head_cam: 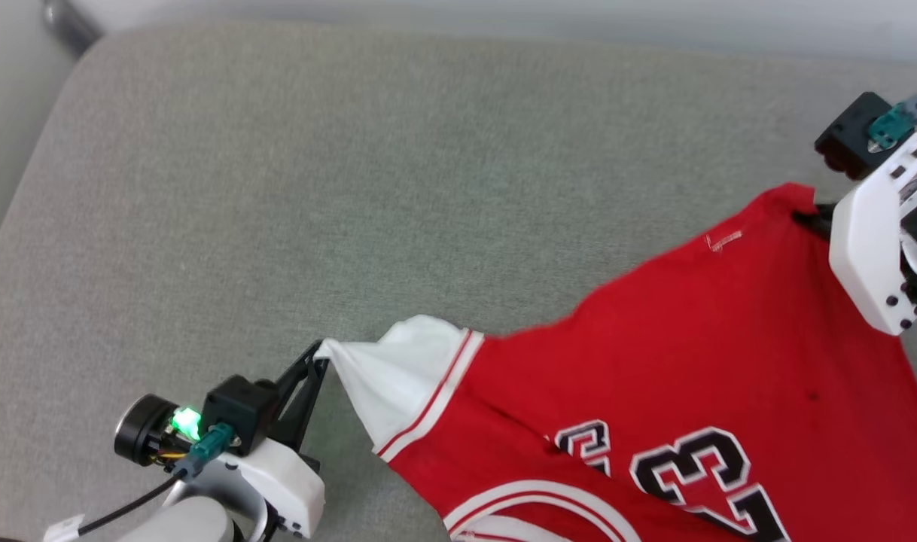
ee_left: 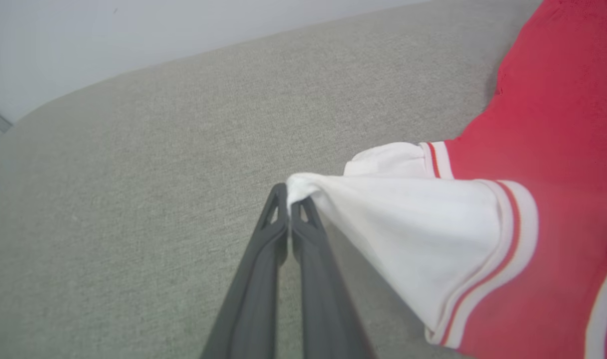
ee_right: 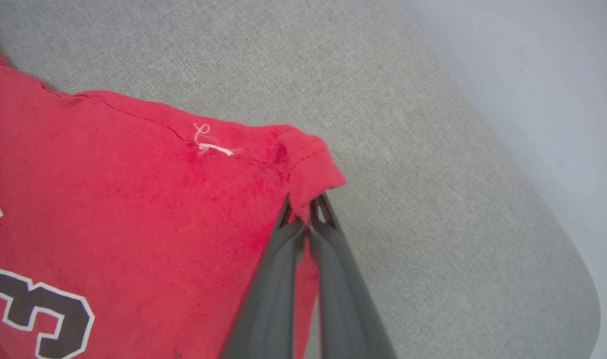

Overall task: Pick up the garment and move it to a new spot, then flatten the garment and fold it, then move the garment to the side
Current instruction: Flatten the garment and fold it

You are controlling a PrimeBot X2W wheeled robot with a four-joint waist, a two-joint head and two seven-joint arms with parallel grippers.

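garment [head_cam: 692, 354] is strung between my two grippers above the grey cushion [head_cam: 353, 188], red front with the black number facing up. my left gripper [head_cam: 319, 352] is closed tight on the very tip of the white sleeve [head_cam: 402, 376]. my right gripper [head_cam: 814, 214] is clamped on a small red corner [ee_right: 308, 169] of the body. both bites look thin to me, only a fold of cloth past the fingertips.

my worry is tension. if i spread the arms any wider, the sleeve tip could pull free first, since it is drawn out to a point, and that side would drop in a heap. the red corner sits near the cushion's rounded edge, so laying it down there may let cloth hang off. lowering one side sooner than the other would likely set a slanting crease across the front, which i would then have to smooth out before folding.
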